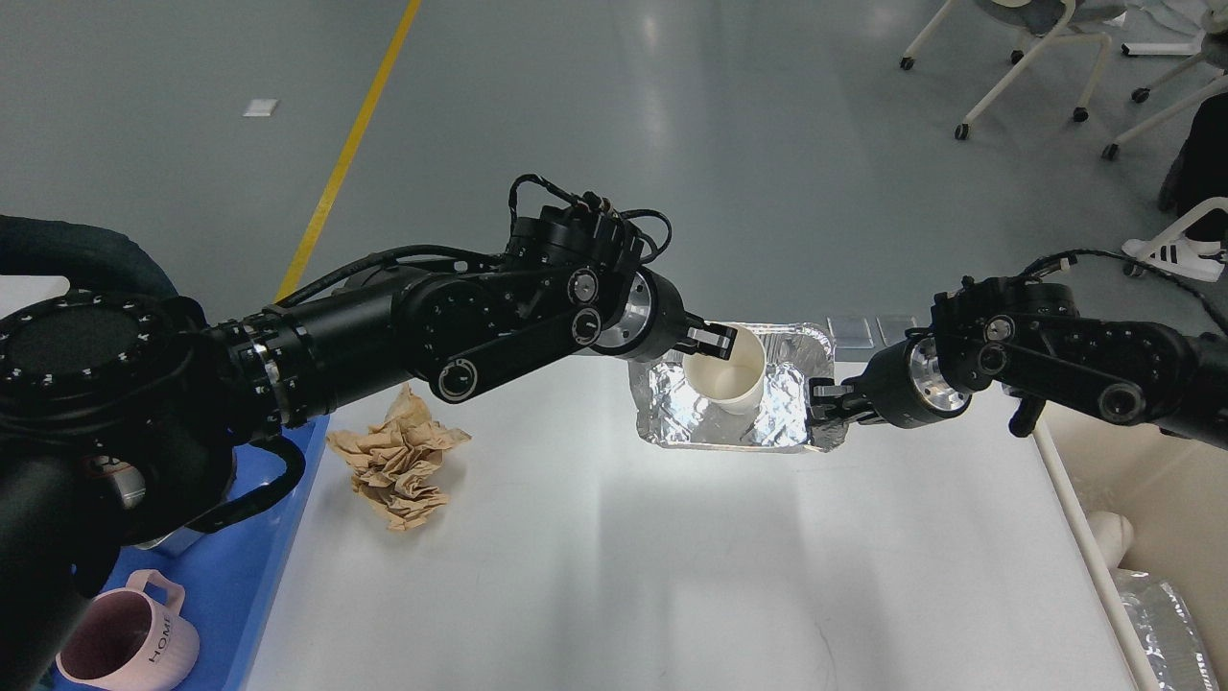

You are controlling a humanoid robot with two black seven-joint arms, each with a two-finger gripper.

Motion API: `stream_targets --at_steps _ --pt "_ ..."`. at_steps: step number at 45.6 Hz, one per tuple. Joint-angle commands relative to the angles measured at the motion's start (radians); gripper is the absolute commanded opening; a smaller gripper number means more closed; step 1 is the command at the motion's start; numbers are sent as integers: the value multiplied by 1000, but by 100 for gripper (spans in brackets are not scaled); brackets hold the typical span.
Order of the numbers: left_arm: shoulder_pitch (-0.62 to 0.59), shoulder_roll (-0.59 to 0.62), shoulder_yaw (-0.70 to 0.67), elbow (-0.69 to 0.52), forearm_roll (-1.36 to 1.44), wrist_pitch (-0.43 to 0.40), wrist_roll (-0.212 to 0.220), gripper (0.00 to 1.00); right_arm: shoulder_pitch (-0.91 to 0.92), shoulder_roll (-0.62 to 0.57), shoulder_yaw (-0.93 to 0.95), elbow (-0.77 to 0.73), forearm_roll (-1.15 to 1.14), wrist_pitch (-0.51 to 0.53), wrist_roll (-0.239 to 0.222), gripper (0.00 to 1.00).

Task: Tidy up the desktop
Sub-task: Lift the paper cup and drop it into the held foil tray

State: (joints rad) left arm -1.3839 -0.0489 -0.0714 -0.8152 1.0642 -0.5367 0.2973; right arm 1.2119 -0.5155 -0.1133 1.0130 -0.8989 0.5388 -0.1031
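Observation:
The white desktop (672,547) fills the lower view. A crumpled foil tray (672,408) is held up above its far edge. A white paper cup (726,374) stands upright inside the foil tray. My left gripper (715,338) is shut on the cup's left rim, with the cup low in the tray. My right gripper (823,401) is shut on the foil tray's right edge. A crumpled brown paper ball (398,465) lies on the desktop to the left, apart from both grippers.
A blue tray (245,576) at the left edge holds a pink mug (125,643); my left arm hides most of the tray. A cream bin (1151,489) stands off the right edge with foil (1166,614) in it. Chairs stand far back right.

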Motion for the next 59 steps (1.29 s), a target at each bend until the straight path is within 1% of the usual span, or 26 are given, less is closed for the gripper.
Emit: stream_targets --at_steps 1,11,19,33,37,42,47,53,59 --pt "6 -8 -4 4 -13 29 -3 60 -5 0 1 -1 0 0 0 0" --pt "8 -22 -7 7 -36 76 -13 59 -8 2 7 -1 0 0 0 0" --pt "5 -42 -8 13 -70 110 -14 60 -11 3 21 -1 0 1 -1 0" --pt "-10 -31 -13 10 -105 103 -14 61 -29 -1 40 -1 0 1 0 0" --pt "-37 -13 -27 4 -135 92 -14 62 -40 -1 47 -1 0 1 0 0" --pt "-63 49 -28 -19 -150 77 -9 62 -55 -3 57 -1 0 1 0 0" --pt "-81 142 -27 -80 -150 61 -9 62 -64 -8 60 -1 0 1 0 0" --pt "-55 342 -10 -223 -148 69 -6 62 -71 -12 61 -1 0 1 0 0" --pt "29 562 -5 -369 -145 66 -10 62 -74 -12 61 -2 0 1 0 0"
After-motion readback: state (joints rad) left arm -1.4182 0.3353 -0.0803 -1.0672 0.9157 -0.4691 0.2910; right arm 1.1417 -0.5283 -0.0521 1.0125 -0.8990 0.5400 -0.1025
